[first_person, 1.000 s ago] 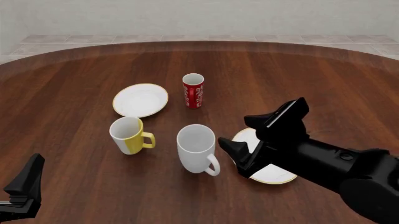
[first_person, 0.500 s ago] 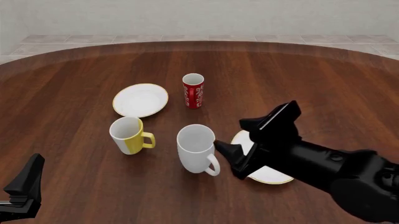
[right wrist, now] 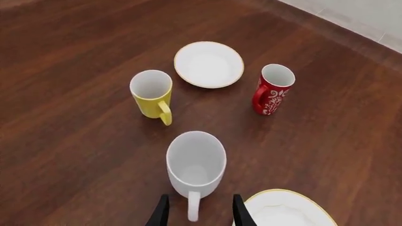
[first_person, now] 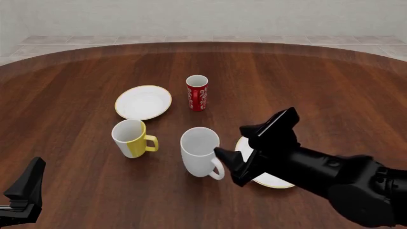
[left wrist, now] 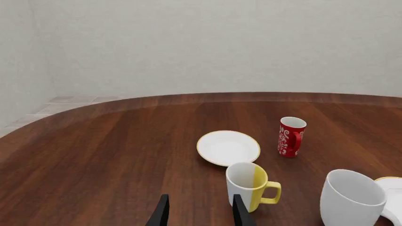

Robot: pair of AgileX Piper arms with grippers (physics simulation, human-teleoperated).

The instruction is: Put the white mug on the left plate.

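The white mug [first_person: 201,157] stands upright near the middle of the wooden table [first_person: 76,71], and I use it as the landmark. Its handle points toward the right gripper [right wrist: 197,217], whose two fingers are parted on either side of the handle without closing on it. Beyond the mug to the left lies the left plate [first_person: 143,102], with bare wood between them. A second, larger plate [first_person: 270,179] lies just beside the mug on the right, partly under the right arm. There are three cups: the white mug, a yellow-and-white mug [first_person: 131,138] to its left, and a red cup [first_person: 197,92] behind it. The left gripper [left wrist: 199,217], well apart from the mug near the table's front edge, is parted and holds nothing.
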